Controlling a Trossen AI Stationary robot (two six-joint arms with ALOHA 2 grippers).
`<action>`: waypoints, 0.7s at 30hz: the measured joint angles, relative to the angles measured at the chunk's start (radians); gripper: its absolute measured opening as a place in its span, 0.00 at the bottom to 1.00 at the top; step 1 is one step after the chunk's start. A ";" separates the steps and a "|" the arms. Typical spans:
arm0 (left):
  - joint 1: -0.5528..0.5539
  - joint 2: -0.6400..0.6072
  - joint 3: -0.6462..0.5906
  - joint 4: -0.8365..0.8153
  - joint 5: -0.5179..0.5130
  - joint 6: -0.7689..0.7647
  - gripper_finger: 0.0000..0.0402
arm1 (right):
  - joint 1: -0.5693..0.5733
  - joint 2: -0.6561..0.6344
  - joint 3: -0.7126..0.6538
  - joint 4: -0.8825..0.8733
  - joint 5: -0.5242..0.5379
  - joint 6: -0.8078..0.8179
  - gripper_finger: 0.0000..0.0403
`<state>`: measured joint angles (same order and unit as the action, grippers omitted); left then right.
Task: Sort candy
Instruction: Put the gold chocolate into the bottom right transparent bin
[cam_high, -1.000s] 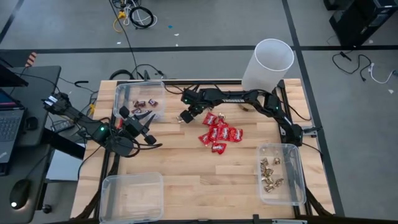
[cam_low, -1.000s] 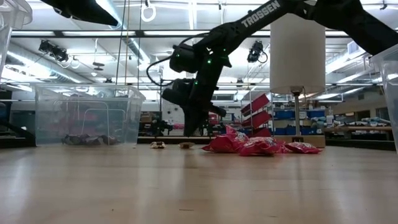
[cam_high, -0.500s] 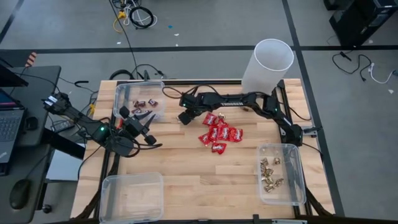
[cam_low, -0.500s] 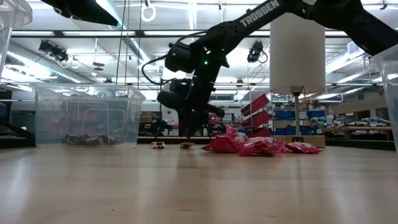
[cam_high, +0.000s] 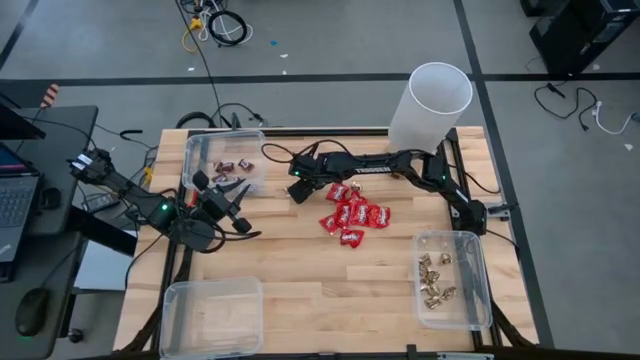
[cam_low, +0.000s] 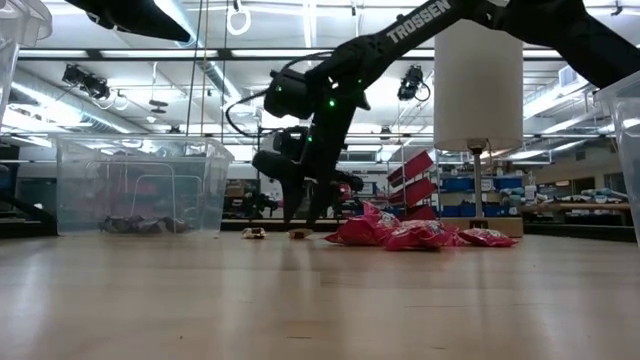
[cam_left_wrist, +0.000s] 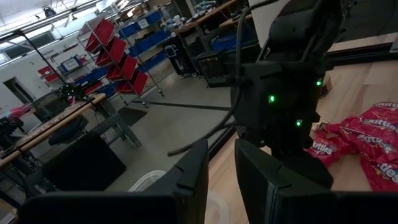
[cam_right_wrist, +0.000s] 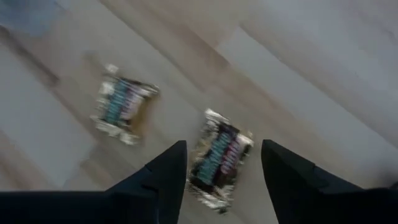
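Your inventory, largest item first.

Table (cam_high: 300, 290): wooden top, carrying everything below.

White cylinder (cam_high: 430, 103): upright at the far edge, right of centre.

Clear bins: one at the far left (cam_high: 200, 150) with a few dark mini bars (cam_high: 235, 164) inside; one at the near left (cam_high: 210, 315); one at the near right (cam_high: 478, 290) holding gold-foil pieces (cam_high: 433, 280).

Right arm: reaches across the far side of the table to just left of the red pile. Your right gripper (cam_right_wrist: 221, 168) is released, its fingers about half open, pointing down over a dark mini bar on the table (cam_right_wrist: 219, 158). The bar lies between the fingertips; you cannot tell whether they touch it. A second dark bar (cam_right_wrist: 121, 107) lies beside it, apart.

Left arm: waits at the table's left edge, beside the far-left bin. Your left gripper (cam_left_wrist: 217, 180) shows a narrow gap between its fingers with nothing seen in it; you cannot tell more.

Red packets (cam_high: 352, 215): a loose heap at the table's centre, just beside the right gripper.
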<state>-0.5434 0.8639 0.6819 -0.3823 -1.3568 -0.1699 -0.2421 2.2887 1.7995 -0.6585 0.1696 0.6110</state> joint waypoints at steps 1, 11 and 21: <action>0.000 0.000 0.000 -0.001 0.000 0.000 0.21 | 0.000 0.001 -0.005 -0.002 0.001 0.003 0.48; 0.000 0.000 0.000 -0.001 0.000 0.000 0.21 | 0.000 0.000 -0.050 0.054 -0.007 0.017 0.47; 0.000 0.000 0.000 -0.001 0.000 0.000 0.21 | 0.004 -0.003 -0.085 0.089 -0.017 0.009 0.46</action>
<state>-0.5431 0.8639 0.6819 -0.3836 -1.3563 -0.1699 -0.2378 2.2860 1.7145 -0.5696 0.1525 0.6203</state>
